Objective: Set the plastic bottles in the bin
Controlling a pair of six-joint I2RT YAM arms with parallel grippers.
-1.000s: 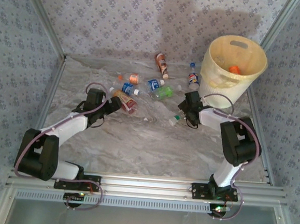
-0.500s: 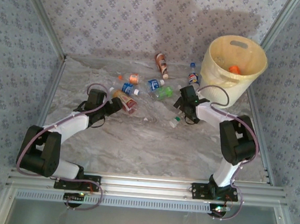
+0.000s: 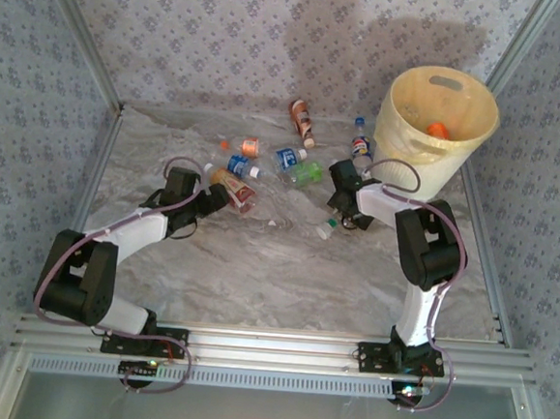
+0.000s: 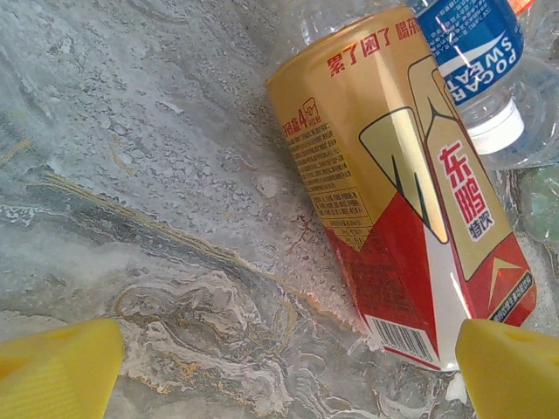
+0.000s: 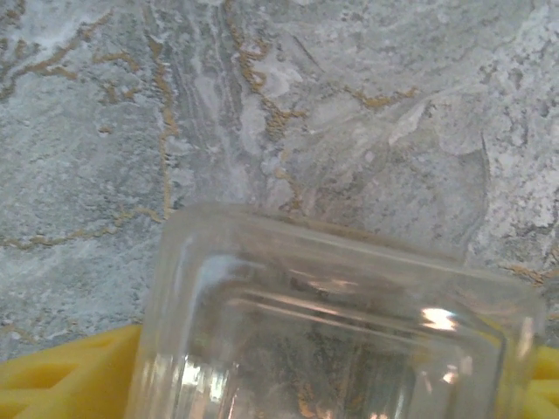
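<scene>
At the far right corner of the grey marbled table stands the large pale yellow round plastic bin, with something orange lying inside it. The small clear plastic bottles lie scattered over the far half of the table, left of the bin; one with a blue cap stands just beside its wall.

The left pincer is low over the table with its yellow fingers spread wide. A gold and red labelled bottle lies on its side ahead of them, its base close to the right-hand finger. A blue labelled bottle rests against its far end.

The right pincer reaches toward a clear bottle with a green cap lying on the table. In the right wrist view the bottle's body sits between the two yellow fingers; I cannot tell whether they press on it.
</scene>
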